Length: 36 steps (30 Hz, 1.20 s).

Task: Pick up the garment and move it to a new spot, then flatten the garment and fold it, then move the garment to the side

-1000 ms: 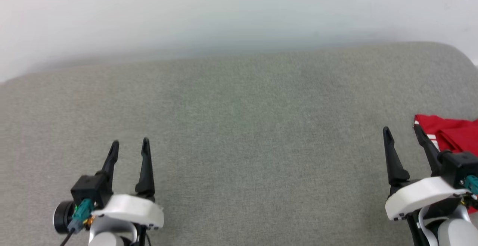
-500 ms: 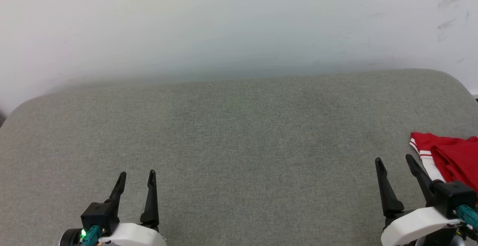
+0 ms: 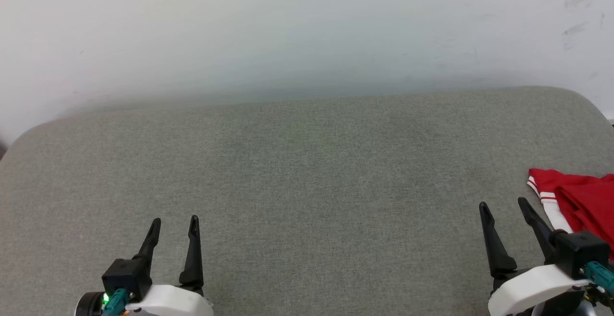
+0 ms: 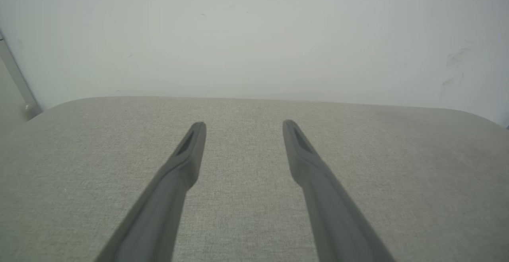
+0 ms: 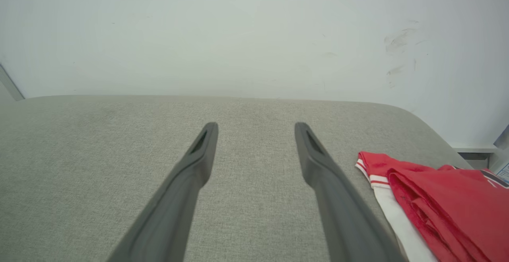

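The garment (image 3: pixel 583 198) is a folded red shirt with a white sleeve and red-white striped trim, lying at the right edge of the grey cushion (image 3: pixel 307 177); it runs out of the head view. In the right wrist view the garment (image 5: pixel 441 198) lies just right of my fingers. My right gripper (image 3: pixel 501 204) is open and empty, a little left of the garment and apart from it. My left gripper (image 3: pixel 174 220) is open and empty at the lower left, over bare cushion. The left gripper (image 4: pixel 243 123) and the right gripper (image 5: pixel 256 125) both show parted fingers with nothing between them.
A pale wall (image 3: pixel 307 28) rises right behind the cushion's rounded back edge. The cushion's right corner (image 5: pixel 429 123) curves down near the garment, with a ledge (image 5: pixel 475 148) beyond it. A pale post (image 4: pixel 18 81) stands at the far left.
The head view tilted up, so cushion, garment and both grippers sit lower in the picture and more wall shows. Both grippers stay open; the garment lies as before.
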{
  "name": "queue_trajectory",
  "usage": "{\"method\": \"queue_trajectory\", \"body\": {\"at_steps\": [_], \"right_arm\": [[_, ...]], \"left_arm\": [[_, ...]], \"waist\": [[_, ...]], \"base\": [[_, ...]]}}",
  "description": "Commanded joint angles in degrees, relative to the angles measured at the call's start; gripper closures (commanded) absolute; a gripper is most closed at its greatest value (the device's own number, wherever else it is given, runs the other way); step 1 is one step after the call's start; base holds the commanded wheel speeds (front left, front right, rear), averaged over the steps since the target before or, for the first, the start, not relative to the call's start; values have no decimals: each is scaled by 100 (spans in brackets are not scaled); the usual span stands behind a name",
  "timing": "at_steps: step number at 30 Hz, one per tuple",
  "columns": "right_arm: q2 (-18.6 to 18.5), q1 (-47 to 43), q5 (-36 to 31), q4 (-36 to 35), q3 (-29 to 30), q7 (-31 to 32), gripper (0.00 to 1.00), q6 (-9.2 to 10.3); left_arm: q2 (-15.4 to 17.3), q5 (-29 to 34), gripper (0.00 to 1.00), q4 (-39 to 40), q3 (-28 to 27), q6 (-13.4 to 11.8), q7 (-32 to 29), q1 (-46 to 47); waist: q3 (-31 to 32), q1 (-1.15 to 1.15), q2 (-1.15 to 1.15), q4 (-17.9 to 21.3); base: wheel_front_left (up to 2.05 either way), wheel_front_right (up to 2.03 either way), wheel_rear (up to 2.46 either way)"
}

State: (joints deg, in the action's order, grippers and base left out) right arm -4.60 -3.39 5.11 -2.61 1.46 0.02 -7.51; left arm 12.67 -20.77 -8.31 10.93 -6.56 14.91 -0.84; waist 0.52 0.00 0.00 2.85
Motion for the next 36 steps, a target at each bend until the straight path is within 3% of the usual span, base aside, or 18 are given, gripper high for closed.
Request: {"method": "queue_trajectory", "body": {"at_steps": [1, 4, 5, 8, 36], "right_arm": [[-36, 96, 42, 19, 1, -23, 0, 3], [-44, 116, 56, 37, -4, -53, 0, 4], [-23, 21, 15, 36, -2, -26, 100, 0], [-1, -63, 42, 189, -9, -14, 100, 0], [58, 315, 3040, 687, 174, 218, 100, 1]], "left_arm": [[-8, 30, 0, 7, -11, 15, 38, -6], [-24, 47, 0, 8, -42, 42, 39, 2], [-26, 13, 100, 0, -34, 29, -1, 0], [-82, -38, 100, -139, -17, 34, -29, -47], [-388, -2494, 100, -288, -619, 512, -759, 240]], "waist": [[-4, 0, 0, -1], [-13, 0, 0, -7], [-14, 0, 0, -6], [-16, 0, 0, -8], [-28, 0, 0, -70]], "base": [[0, 0, 0], [0, 0, 0], [0, 0, 0], [0, 0, 0], [0, 0, 0]]}}
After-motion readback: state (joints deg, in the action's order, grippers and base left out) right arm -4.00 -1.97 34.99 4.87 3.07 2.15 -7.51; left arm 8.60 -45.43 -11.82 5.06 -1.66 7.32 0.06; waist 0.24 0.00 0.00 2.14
